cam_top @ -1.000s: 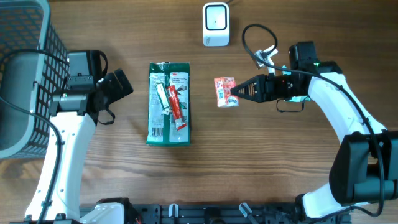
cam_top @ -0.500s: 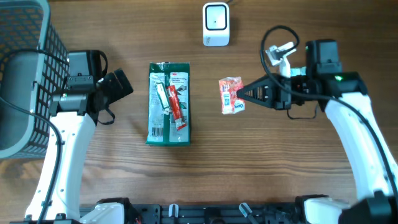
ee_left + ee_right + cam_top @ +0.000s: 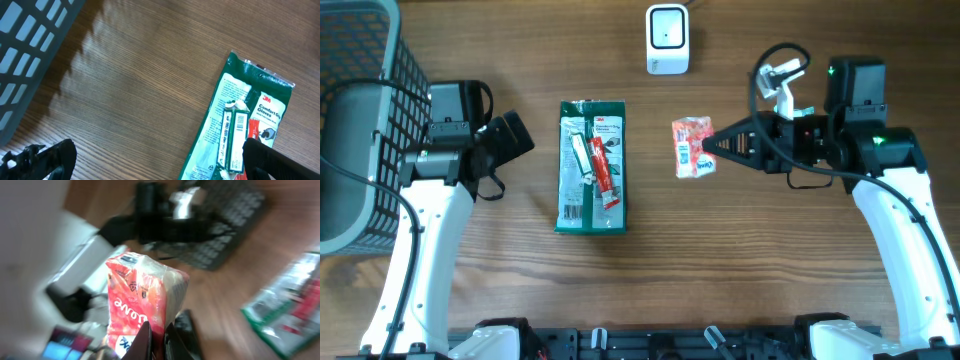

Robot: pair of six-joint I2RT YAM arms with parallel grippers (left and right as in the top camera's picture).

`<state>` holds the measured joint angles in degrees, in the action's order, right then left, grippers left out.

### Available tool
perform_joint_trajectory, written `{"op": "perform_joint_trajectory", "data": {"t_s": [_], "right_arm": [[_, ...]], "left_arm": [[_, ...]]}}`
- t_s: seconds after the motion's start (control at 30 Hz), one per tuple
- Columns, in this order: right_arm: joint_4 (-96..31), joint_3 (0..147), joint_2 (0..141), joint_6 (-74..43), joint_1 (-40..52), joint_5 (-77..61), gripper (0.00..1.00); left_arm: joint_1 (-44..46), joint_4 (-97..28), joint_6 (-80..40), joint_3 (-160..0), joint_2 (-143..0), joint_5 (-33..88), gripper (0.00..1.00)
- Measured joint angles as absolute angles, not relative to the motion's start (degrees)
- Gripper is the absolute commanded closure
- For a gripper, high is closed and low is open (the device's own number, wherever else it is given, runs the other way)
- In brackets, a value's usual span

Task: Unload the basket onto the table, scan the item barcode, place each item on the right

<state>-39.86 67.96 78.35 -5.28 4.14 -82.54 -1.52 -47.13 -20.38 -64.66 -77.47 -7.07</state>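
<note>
Blurrily, the right gripper (image 3: 157, 340) pinches the red packet (image 3: 141, 300); the left gripper (image 3: 157, 162), fingertips (image 3: 46, 158) spread, sits mostly cropped.

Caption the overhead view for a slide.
Right claw holds a small orange packet near the white scanner; green 3M glove pack lies mid-table.

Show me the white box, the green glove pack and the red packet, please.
white box (image 3: 667, 38), overhead view, its front face.
green glove pack (image 3: 592, 218), overhead view, its lower end.
red packet (image 3: 691, 145), overhead view, its middle.
</note>
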Motion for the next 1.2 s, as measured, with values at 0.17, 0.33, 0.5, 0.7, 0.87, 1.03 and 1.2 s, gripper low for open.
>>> {"op": "perform_joint_trajectory", "data": {"t_s": [0.17, 0.33, 0.5, 0.7, 0.87, 1.03, 1.2], "right_arm": [[-41.69, 67.18, 78.32, -5.87, 5.65, -49.32, 0.96], [-41.01, 67.22, 80.2, -7.16, 6.35, -30.15, 0.96], [-53.28, 85.52, 87.61, -7.94, 6.35, -19.31, 0.96], [-66.11, 122.83, 101.49, -5.23, 7.53, -10.5, 0.96], [-59.94, 133.29, 110.67, 2.31, 12.8, -2.09, 0.96], [-49.76, 133.45, 121.4, 15.09, 19.42, 9.08, 0.96], [-41.01, 133.32, 130.91, 27.42, 24.05, 20.29, 0.96]], "left_arm": [[-1.52, -47.16, -20.38, -64.66, -77.47, -7.07, 0.0], [-1.52, -47.13, -20.38, -64.66, -77.47, -7.07, 0.0], [-1.52, -47.16, -20.38, -64.66, -77.47, -7.05, 0.0], [-1.52, -47.13, -20.38, -64.66, -77.47, -7.05, 0.0], [-1.52, -47.13, -20.38, -64.66, -77.47, -7.07, 0.0], [-1.52, -47.11, -20.38, -64.66, -77.47, -7.07, 0.0], [-1.52, -47.13, -20.38, -64.66, -77.47, -7.07, 0.0]]}}
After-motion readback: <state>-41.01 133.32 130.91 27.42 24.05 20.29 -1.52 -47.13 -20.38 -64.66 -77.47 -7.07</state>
